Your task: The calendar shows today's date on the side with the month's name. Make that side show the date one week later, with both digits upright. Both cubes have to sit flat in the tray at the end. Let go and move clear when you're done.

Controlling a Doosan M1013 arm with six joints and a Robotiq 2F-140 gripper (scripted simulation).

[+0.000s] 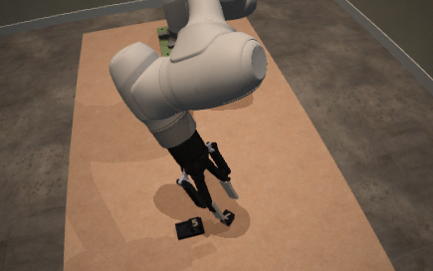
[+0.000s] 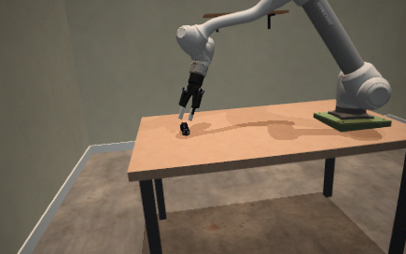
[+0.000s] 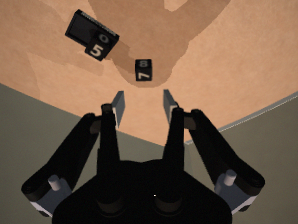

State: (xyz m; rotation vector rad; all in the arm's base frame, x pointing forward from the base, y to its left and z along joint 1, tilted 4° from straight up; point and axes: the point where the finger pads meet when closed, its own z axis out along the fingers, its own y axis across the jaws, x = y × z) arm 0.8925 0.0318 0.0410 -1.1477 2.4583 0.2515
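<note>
The black calendar tray [image 1: 184, 231] [image 3: 81, 27] lies on the wooden table near its end, and the cube in it shows a white 5 [image 1: 194, 223] [image 3: 97, 50]. A second small black cube [image 1: 228, 217] [image 2: 185, 129] [image 3: 143, 70] lies loose on the table just right of the tray, apart from it, with a 7 on the side that faces the wrist camera. My gripper [image 1: 225, 203] [image 2: 186, 117] [image 3: 143, 98] hangs a short way above the loose cube. Its fingers stand partly apart with nothing between them.
The table's end edge [image 3: 60, 106] runs close behind the cubes, with floor beyond it. The arm's green base [image 1: 164, 47] [image 2: 351, 120] stands at the far end of the table. The big elbow joint [image 1: 190, 75] hides part of the table in the top view.
</note>
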